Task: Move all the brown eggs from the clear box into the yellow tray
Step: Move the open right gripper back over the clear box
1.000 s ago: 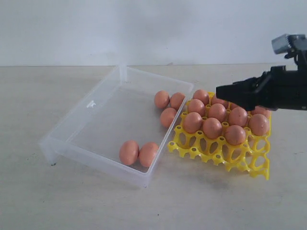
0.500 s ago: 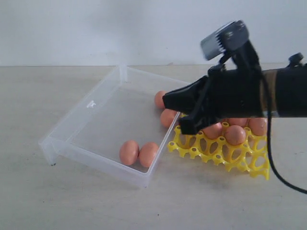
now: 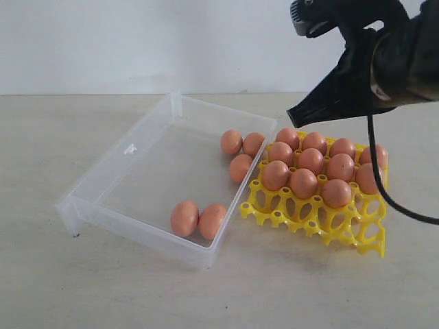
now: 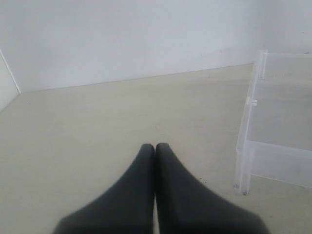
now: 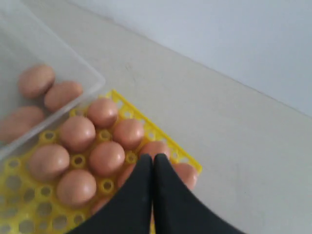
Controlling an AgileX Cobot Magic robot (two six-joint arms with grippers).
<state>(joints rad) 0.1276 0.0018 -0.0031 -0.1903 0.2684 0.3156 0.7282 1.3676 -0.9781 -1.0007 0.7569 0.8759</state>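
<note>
left hand (image 4: 155,145): fingers together, empty | right hand (image 3: 293,114): fingers together, empty, held high, angled down

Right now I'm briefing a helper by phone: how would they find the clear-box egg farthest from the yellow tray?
Find the clear box, left of the yellow tray in the exterior view. Three eggs cluster at its far corner; a pair sits side by side at its near wall. Of that pair, it is the egg on the side away from the tray.
</note>
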